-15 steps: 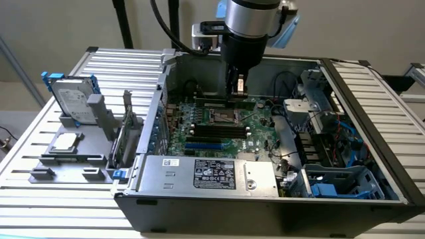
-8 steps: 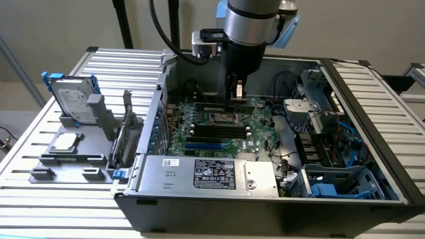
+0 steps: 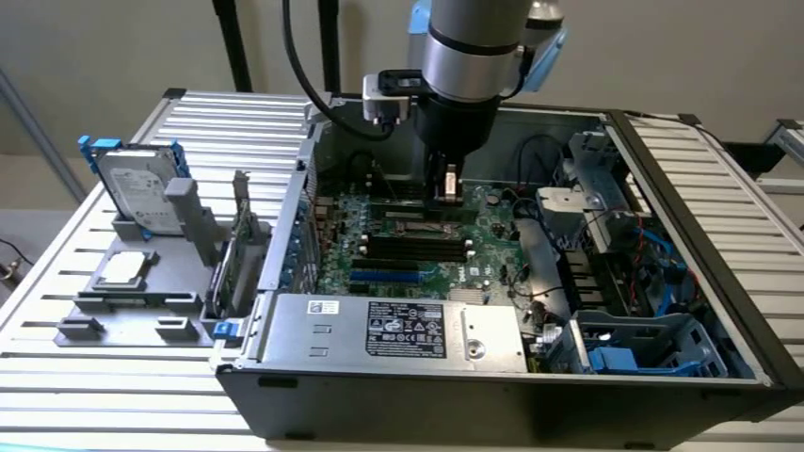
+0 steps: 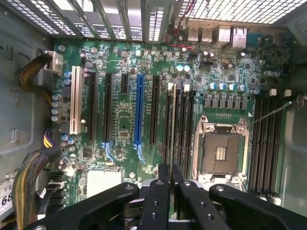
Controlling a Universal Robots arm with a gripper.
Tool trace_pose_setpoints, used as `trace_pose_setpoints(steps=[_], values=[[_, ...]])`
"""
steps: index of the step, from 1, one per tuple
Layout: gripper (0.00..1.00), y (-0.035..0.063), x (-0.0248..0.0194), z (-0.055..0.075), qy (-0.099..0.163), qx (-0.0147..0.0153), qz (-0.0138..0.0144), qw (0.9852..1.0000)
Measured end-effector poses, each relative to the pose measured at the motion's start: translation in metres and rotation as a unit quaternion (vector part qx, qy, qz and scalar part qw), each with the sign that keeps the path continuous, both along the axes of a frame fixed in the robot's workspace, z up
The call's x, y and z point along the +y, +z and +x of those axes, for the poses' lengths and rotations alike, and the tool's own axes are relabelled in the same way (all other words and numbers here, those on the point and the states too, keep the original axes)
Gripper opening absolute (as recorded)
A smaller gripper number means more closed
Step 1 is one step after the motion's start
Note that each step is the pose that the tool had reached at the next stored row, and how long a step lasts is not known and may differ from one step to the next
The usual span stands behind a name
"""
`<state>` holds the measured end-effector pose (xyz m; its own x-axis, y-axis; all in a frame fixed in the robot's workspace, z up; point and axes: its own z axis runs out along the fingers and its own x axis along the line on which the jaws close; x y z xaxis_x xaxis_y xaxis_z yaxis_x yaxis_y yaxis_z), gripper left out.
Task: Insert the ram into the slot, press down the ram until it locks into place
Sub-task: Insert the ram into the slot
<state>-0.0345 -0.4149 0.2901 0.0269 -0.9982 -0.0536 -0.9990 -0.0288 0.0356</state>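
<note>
Claw point(image 3: 446, 193) is inside the open PC case point(image 3: 503, 395), above the motherboard point(image 3: 496, 235). In the wrist view we see its fingertips point(image 4: 163, 177) together, with only a hairline gap between them.

Ram point(image 4: 172, 124) shows edge-on as a thin pale strip along one black slot point(image 4: 170, 87). That slot is in the bank of parallel black ones between the blue slot point(image 4: 139, 110) and the CPU socket point(image 4: 220, 153). The strip spans the slot end to end.

Claw tips line up with the strip, over the middle part of the ram. We can't tell whether the tips touch the ram, or whether the end clips have latched.

In the exterior view the case sits on the slatted counter point(image 3: 226, 113). On the exterior view's left a grey fixture point(image 3: 126, 311) holds a hard drive point(image 3: 136, 188) upright, well apart from the claw.
</note>
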Motion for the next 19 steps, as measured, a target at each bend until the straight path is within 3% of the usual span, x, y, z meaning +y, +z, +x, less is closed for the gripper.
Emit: trace_pose_setpoints(steps=[19], values=[[0.13, -0.0336, 0.0000, 0.000, 0.000, -0.0027, -0.0001, 1.0000]])
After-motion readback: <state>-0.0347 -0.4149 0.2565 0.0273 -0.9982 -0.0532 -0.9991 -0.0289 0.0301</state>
